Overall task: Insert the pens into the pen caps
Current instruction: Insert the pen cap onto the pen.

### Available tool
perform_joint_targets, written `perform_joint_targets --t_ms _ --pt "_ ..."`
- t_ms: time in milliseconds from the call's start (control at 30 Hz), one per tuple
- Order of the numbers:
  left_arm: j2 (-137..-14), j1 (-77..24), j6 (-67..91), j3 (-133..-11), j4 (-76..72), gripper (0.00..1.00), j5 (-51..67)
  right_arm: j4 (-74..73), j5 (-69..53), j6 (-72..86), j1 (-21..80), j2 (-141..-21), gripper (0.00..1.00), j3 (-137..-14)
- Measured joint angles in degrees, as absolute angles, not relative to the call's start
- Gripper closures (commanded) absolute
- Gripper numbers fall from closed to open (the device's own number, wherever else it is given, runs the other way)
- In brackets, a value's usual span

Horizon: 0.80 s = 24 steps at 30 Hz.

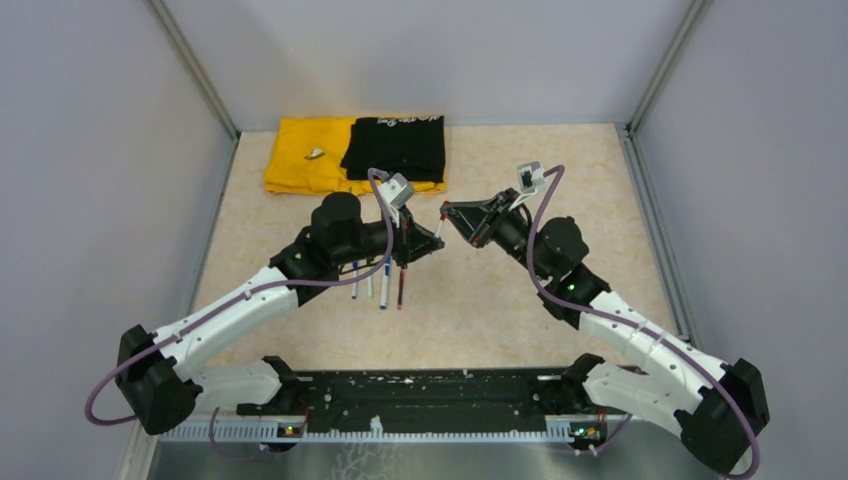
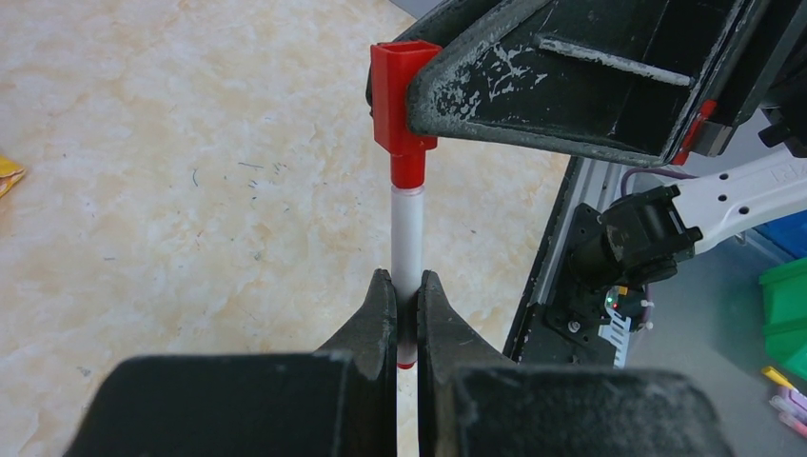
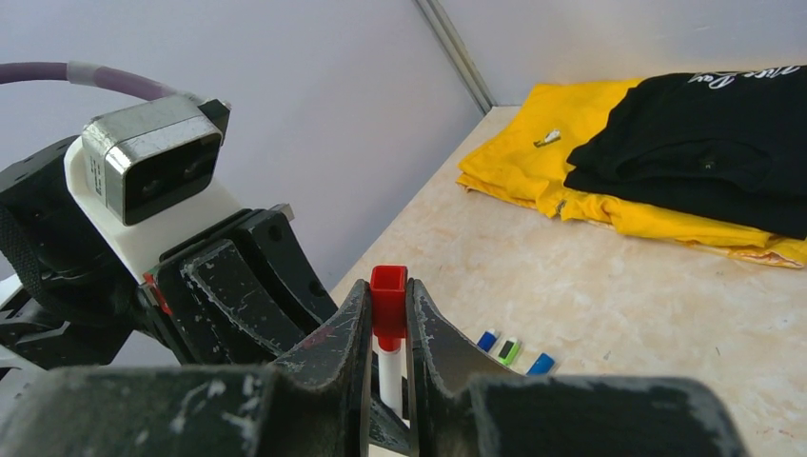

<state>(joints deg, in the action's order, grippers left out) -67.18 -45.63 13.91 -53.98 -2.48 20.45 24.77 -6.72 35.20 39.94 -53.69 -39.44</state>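
Note:
My left gripper (image 2: 406,281) is shut on the white barrel of a pen (image 2: 408,228), near its lower end. My right gripper (image 3: 388,290) is shut on the red cap (image 3: 388,303), which sits over that pen's red tip (image 2: 406,169). The cap (image 2: 400,100) is seated on the tip, with a short red neck still showing below it. In the top view the two grippers meet above the table's middle, left (image 1: 425,243) and right (image 1: 452,213), with the pen (image 1: 439,222) between them. Several other pens (image 1: 378,284) lie side by side under the left arm; one is dark maroon (image 1: 402,285).
A folded yellow cloth (image 1: 300,160) and a black cloth (image 1: 395,148) lie at the back of the table, with a small whitish print (image 1: 314,154) on the yellow one. Blue and green pen ends (image 3: 509,351) show on the table in the right wrist view.

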Motion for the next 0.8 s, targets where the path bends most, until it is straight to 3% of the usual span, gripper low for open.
perform_joint_targets --t_ms 500,800 --pt "-67.18 -45.87 14.11 -53.95 -3.03 1.0 18.87 15.29 -7.92 32.84 39.62 -52.14 0.5 -45.01" --pt "-66.67 -45.89 14.11 -53.78 -3.09 1.0 18.63 4.62 -0.38 30.15 39.55 -50.43 0.47 -53.91"
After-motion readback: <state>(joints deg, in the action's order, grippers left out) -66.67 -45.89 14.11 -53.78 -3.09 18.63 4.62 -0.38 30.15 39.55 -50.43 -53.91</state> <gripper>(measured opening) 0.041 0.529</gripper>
